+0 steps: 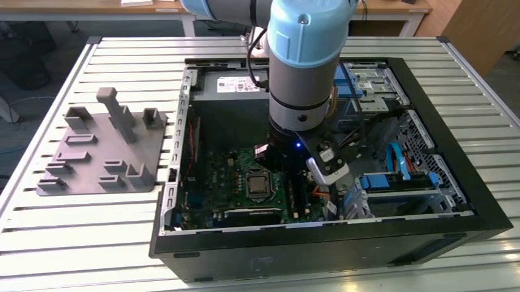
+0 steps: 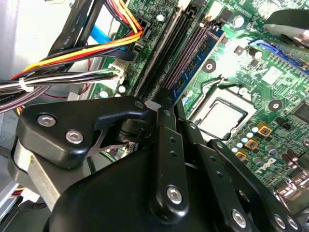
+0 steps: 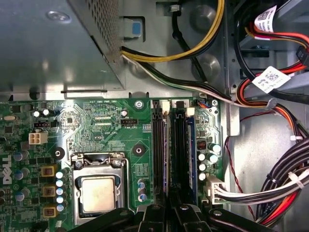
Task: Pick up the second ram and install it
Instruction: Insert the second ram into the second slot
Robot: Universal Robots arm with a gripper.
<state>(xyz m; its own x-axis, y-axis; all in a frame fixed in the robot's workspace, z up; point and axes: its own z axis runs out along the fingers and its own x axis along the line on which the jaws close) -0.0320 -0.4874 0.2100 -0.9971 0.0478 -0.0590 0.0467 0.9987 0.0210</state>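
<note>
Hovering low inside the PC case [image 1: 455, 182], pincer [image 3: 169, 212] sits right over the mem slots [image 3: 179, 145] on the mobo. It's nearly closed, prob gripping a ram stick. Thin dark strip just ahead of its tip, prob the second ram [image 3: 167, 159], lies along the slots. Seating not confirmed, IMO near the end.

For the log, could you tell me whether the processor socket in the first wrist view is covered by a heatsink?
No, the processor socket lies bare, its silver chip lid and metal frame showing on the motherboard.
</note>
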